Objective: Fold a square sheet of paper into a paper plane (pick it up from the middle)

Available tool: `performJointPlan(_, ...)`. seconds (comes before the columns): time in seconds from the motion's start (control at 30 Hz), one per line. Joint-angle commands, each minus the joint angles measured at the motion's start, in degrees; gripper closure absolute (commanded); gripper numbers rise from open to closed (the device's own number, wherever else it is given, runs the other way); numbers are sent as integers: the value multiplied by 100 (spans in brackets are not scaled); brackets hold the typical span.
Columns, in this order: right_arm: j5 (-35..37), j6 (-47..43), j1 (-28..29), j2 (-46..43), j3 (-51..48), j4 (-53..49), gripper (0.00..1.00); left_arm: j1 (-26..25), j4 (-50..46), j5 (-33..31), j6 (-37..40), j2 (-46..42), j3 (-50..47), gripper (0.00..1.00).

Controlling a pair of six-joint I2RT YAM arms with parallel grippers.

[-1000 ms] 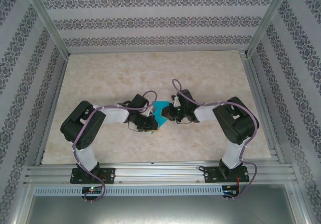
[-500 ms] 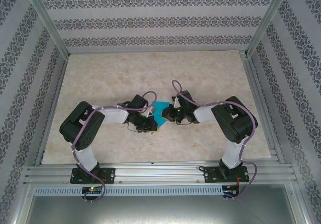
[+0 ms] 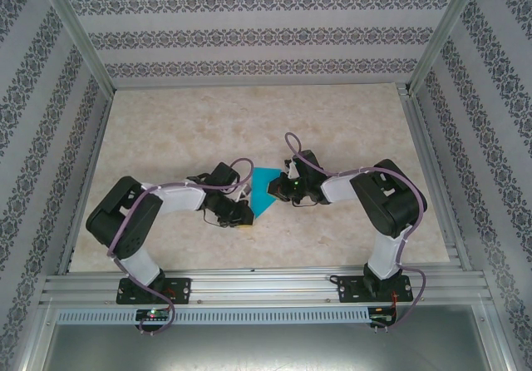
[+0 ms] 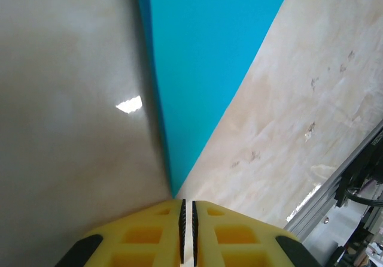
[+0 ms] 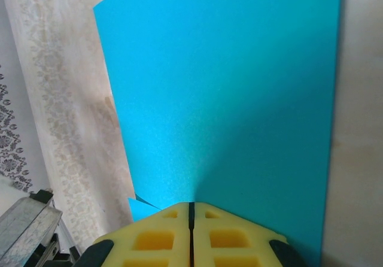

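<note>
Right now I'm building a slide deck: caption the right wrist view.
Right gripper pinching one edge of the turquoise-blue paper sheet against the marbled tabletop.

The thin square sheet of plain turquoise-blue paper (image 3: 264,190), centre frame, shows against a beige, faintly marbled tabletop (image 3: 249,121). White wallpaper walls (image 3: 266,34) carry grey floral stripes. The right gripper (image 5: 190,210) has yellow pads (image 5: 149,240).

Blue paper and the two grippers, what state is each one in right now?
square sheet of paper, pinched at one edge, bowed rather than flat, a second layer peeking out at one side.
right gripper, shut on the square sheet of paper.
left gripper, fingers all but together, the paper's corner ending at its tips, not seen between them.
</note>
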Motion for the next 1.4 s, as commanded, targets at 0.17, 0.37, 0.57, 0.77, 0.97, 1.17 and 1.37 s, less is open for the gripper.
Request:
performJointPlan(0.17,502,-15,-8,211,-69,-455,92,111,74,-362,-57,-283,600,82)
performJointPlan(0.37,428,23,1,194,16,-440,91,259,46,-758,-34,503,1203,83)
performJointPlan(0.57,404,93,-12,-25,132,-474,90,278,-83,-1061,89,968,1394,83)
performJointPlan(0.77,501,72,-135,-625,59,-709,85,277,-190,-1217,231,1017,1341,83)
performJointPlan(0.97,898,-271,-334,-1197,-55,-1479,70,278,-64,-1109,295,874,1266,82)
performJointPlan(1.17,729,-242,-372,-1053,-92,-1475,68,278,154,-915,241,692,1280,79)
performJointPlan(1.37,593,-153,-328,-885,-98,-1326,65,280,115,-1105,273,600,1305,78)
